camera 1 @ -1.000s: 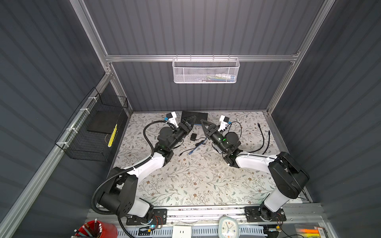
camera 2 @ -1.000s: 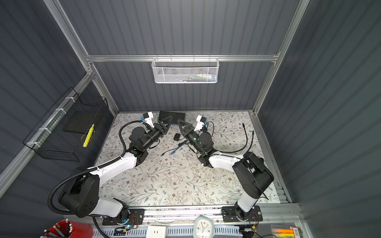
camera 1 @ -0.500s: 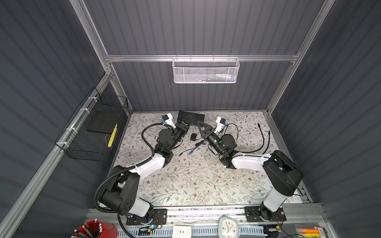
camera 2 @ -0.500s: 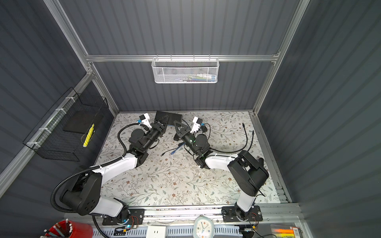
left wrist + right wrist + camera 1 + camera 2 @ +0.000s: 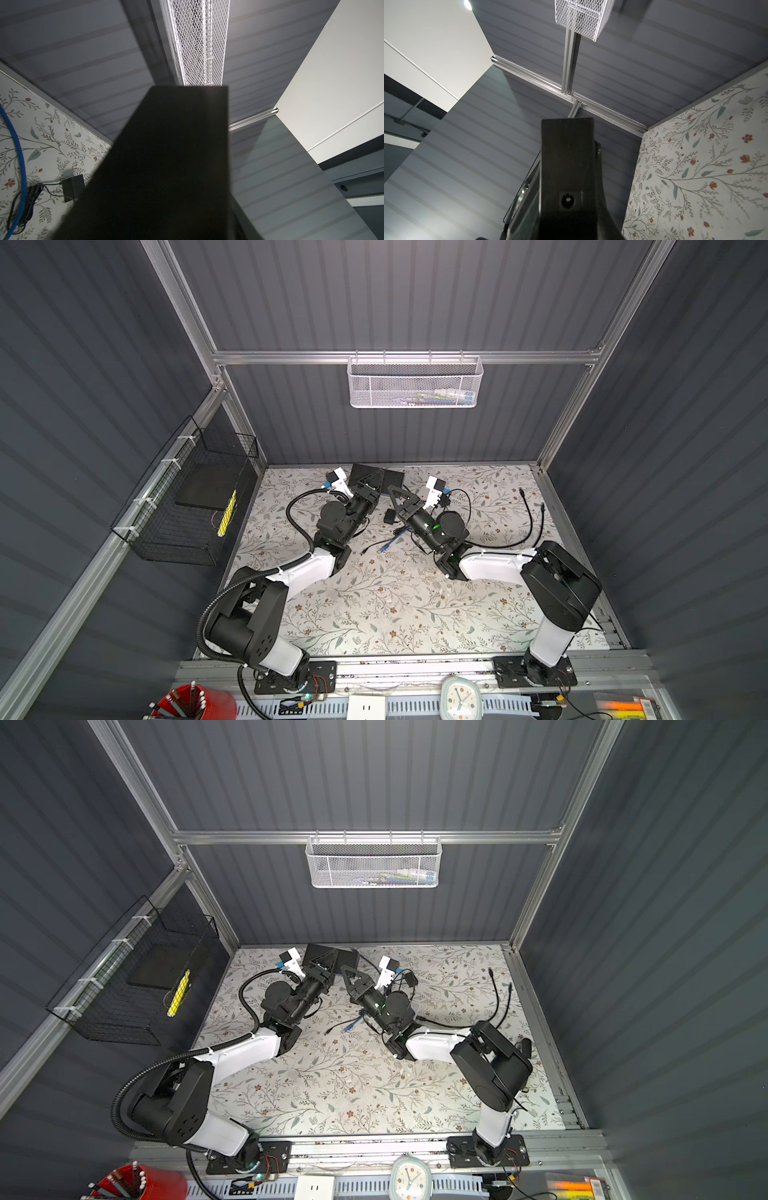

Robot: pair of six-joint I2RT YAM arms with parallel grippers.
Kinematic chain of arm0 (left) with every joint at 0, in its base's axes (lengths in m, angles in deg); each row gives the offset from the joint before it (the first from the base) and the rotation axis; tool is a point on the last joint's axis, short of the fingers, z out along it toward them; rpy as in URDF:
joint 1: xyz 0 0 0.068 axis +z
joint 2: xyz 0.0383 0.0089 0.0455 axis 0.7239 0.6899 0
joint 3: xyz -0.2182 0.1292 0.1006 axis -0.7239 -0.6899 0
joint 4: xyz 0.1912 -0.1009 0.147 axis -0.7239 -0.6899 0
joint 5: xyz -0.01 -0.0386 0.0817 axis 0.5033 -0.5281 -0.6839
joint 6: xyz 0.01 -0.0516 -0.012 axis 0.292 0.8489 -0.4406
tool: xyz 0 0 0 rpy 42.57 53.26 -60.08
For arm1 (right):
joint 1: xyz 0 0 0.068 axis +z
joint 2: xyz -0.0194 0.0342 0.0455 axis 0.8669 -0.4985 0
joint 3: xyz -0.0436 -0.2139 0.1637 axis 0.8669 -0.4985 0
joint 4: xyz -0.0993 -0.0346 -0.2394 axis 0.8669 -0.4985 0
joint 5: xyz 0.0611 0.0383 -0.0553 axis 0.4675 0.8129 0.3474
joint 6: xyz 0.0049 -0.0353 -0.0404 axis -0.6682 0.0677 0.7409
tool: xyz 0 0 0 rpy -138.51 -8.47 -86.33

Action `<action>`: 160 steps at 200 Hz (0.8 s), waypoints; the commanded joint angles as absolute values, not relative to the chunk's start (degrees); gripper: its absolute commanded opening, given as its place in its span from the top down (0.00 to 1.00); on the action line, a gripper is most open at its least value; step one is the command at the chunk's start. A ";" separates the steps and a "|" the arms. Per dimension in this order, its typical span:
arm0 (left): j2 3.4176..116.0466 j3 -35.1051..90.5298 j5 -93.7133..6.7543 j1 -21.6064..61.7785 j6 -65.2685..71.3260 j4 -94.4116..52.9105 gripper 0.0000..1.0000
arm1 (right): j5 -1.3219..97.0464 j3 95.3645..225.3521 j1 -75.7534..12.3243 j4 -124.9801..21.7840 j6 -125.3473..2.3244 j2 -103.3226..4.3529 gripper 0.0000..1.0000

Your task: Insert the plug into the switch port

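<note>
- My left claw [image 5: 371, 484] is at the switch [image 5: 392, 477] by the table's back edge; I cannot tell if it has clamped.
- The switch looks rigid and light, so I'd hold its ends.
- The plug, seemingly the dark cable tip [image 5: 364, 551], lies loose nearer mid-table. The cord is limp, so I'd pinch the body.
- My right claw [image 5: 391, 490] looks closed on the switch's end, with the port [image 5: 568, 199] facing its wrist camera.

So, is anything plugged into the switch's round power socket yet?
Empty: the right wrist view shows the round socket on the switch with centre pin bare, nothing inside.
</note>
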State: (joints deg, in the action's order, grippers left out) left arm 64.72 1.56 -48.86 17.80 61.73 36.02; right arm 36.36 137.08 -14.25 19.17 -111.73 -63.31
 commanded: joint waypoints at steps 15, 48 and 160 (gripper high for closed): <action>61.66 1.98 -48.93 17.35 59.40 37.59 0.64 | 38.58 136.71 -13.16 17.41 -108.82 -63.28 1.00; 61.38 2.34 -48.90 17.29 59.36 37.12 0.68 | 39.45 137.97 -12.52 16.68 -108.62 -64.21 0.98; 50.29 14.15 -27.65 26.53 44.11 -7.81 0.93 | 41.99 131.72 -16.52 -24.02 -89.36 -43.51 0.48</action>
